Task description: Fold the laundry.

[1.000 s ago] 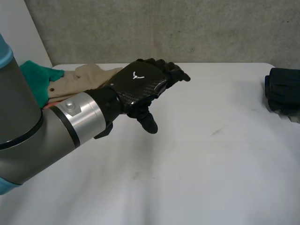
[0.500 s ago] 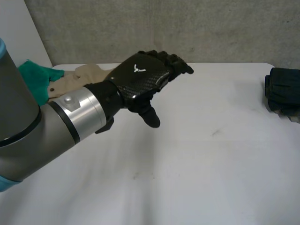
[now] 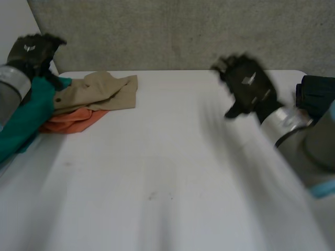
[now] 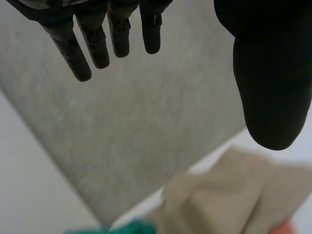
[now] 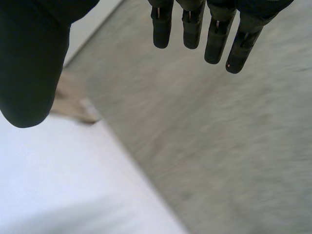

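Left hand (image 3: 31, 49), fingers straight and apart, empty, hangs above a teal cloth (image 3: 23, 117). Beside that, a crumpled tan cloth (image 3: 99, 91) overlaps an orange cloth (image 3: 73, 119) on the white table (image 3: 172, 172). Right hand (image 3: 248, 86), likewise spread, hovers well apart, near a dark folded garment (image 3: 316, 97).

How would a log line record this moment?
left hand: open, near laundry pile | right hand: open, empty | dark cloth: at far right

The left hand (image 3: 32, 52) is held high at the far left, its fingers (image 4: 95, 44) kept straight and the thumb set well apart. The right hand (image 3: 246, 86) is held up at the right, fingers (image 5: 192, 27) straight, thumb spread wide.
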`<control>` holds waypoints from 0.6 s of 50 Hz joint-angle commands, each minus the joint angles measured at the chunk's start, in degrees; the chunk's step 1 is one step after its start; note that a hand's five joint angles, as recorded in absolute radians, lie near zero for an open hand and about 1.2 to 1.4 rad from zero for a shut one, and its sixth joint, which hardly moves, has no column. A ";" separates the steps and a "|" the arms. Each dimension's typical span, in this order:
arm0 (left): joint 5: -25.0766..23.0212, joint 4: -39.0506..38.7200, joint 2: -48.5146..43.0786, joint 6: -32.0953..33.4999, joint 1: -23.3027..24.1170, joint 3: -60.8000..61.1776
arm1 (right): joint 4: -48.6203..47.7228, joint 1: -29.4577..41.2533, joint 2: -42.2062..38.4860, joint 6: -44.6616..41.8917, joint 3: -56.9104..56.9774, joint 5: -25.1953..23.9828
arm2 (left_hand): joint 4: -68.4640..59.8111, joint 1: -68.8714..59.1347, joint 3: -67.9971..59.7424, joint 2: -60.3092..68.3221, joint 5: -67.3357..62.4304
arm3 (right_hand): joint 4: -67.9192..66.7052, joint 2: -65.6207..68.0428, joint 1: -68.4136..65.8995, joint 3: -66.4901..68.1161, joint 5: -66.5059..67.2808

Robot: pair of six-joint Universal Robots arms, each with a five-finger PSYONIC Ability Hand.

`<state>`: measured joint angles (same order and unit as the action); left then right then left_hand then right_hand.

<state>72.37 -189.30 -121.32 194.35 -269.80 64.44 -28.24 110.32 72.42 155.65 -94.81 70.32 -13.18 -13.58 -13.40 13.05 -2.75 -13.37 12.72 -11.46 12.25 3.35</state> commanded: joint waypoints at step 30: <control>11.83 -24.81 8.37 12.48 16.47 12.36 | -0.23 -3.70 1.31 -4.65 -9.78 6.58 | -66.82 -66.42 -66.60 66.95 -67.25 | 3.37 -2.72 1.46 -2.25 -3.35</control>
<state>86.02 -212.05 -124.85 217.52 -263.82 67.43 -28.52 108.94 72.22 150.72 -105.09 75.62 -68.62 -61.26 -67.98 68.41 -54.61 -13.37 12.72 -11.46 12.25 3.33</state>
